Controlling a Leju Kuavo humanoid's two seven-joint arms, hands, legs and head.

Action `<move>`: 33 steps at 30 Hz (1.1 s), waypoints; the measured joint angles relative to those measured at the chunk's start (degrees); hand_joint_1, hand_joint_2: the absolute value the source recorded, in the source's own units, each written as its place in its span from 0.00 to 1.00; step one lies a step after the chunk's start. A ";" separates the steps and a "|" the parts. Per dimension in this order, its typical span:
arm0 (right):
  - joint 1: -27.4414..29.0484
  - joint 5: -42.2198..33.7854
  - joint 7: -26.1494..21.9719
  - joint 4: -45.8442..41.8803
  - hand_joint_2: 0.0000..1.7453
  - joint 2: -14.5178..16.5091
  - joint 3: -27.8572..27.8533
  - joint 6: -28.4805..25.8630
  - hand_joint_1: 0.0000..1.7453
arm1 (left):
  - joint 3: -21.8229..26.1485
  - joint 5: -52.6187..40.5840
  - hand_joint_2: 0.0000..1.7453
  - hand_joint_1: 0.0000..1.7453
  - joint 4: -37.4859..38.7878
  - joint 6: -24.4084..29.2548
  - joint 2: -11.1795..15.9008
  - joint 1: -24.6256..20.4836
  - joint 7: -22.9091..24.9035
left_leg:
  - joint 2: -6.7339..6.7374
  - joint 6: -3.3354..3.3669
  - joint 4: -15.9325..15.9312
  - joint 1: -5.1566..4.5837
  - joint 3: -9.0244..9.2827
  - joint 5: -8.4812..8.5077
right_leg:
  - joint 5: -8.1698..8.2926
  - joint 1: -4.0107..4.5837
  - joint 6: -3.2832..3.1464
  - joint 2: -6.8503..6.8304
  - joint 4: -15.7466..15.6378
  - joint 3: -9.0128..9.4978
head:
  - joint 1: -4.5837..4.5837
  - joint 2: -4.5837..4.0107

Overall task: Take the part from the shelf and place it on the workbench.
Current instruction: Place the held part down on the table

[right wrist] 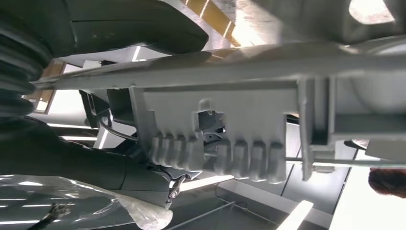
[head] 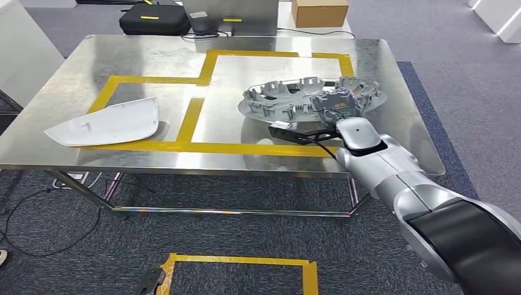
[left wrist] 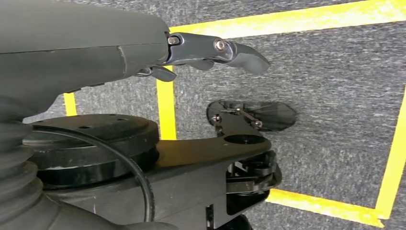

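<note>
So the right hand (head: pixel 336 106) grips the hubcap's (head: pixel 289 98) rim over the workbench (head: pixel 153 64).
Looks light, stiff, brittle plastic; rim's the safest hold.

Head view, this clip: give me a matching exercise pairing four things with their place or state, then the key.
Things:
1. grey wheel cover
2. white mirror housing
3. right robot hand
4. cardboard box

Places or states:
A. lying on the workbench's left side, beside the yellow tape
B. on a white table beyond the workbench's far edge
C. gripping the rim of the round part
D. on the workbench's right side, held at its near-right edge

Pairs: 1-D, 2-A, 3-C, 4-B
</note>
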 joint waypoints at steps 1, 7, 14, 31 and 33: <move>0.04 0.07 -0.36 0.08 0.00 0.00 -0.10 -0.09 0.00 | 0.00 -0.02 1.00 0.00 0.00 0.09 -0.02 -0.01 -0.11 | 0.00 0.00 0.00 0.00 0.00 0.00 | 0.00 0.00 0.00 0.00 0.00 0.00 | 0.00 0.00; 0.25 -0.56 -4.99 0.10 0.00 0.05 -1.56 -3.87 0.00 | -0.02 -0.07 0.25 0.00 0.00 0.89 -0.07 -0.07 0.21 | 0.01 0.00 0.00 0.00 0.00 0.00 | 0.00 0.00 0.00 0.00 0.00 0.04 | -0.01 0.00; 0.63 -3.21 -9.48 -0.96 0.00 0.99 -3.62 -5.07 0.00 | -0.31 -0.60 0.00 0.00 0.00 1.81 -0.07 -0.05 1.80 | 0.00 0.00 -0.01 -0.01 0.00 0.00 | 0.00 0.00 0.00 0.00 0.00 0.05 | 0.00 0.00; 15.99 -44.93 -23.03 -33.47 0.00 4.93 -7.83 17.15 0.00 | -0.70 -0.50 0.00 0.00 0.00 2.76 1.30 2.14 2.11 | 0.00 0.62 0.36 -0.44 0.01 -0.61 | -0.23 -0.40 0.49 0.02 -0.24 0.23 | -0.02 0.00; 16.78 -46.09 -23.13 -35.03 0.00 4.62 -7.47 18.08 0.00 | -0.70 -0.57 0.00 0.00 0.00 2.77 1.43 2.17 2.11 | 0.08 1.06 -0.04 -0.34 0.25 -0.41 | -0.36 -0.45 0.81 0.03 -0.25 0.28 | -0.02 0.00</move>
